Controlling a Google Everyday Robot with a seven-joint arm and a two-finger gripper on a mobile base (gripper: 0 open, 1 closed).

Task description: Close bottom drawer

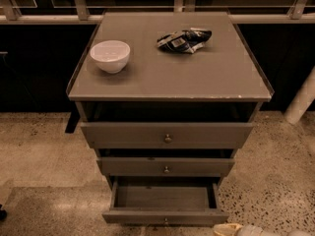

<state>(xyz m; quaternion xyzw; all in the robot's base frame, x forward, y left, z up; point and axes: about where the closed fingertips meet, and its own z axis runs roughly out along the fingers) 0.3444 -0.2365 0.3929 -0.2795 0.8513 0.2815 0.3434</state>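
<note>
Directly ahead you see a grey bench (206,77) with three drawers stacked beneath its flat top. On that top a white bowl (110,56) stands upright near the left side. A crumpled dark snack packet (184,40) lies toward the rear, right of centre, and the two are well apart. The top drawer (123,134) is the widest and has the tallest front. The middle drawer (197,166) sits just below it and is narrower. Each shows a dark gap above its front panel. The bottom drawer (147,216), the lowest and narrowest, stands pulled well out toward you, so you look down onto its inner floor. Its short front panel and small round knob (165,221) lie close to the lower edge of the view. The gripper (229,228) appears as a pale tip at the bottom edge, just beside the right front corner of the bottom drawer, over the speckled floor (44,151). It is closed, but you cannot tell whether it touches the drawer.
</note>
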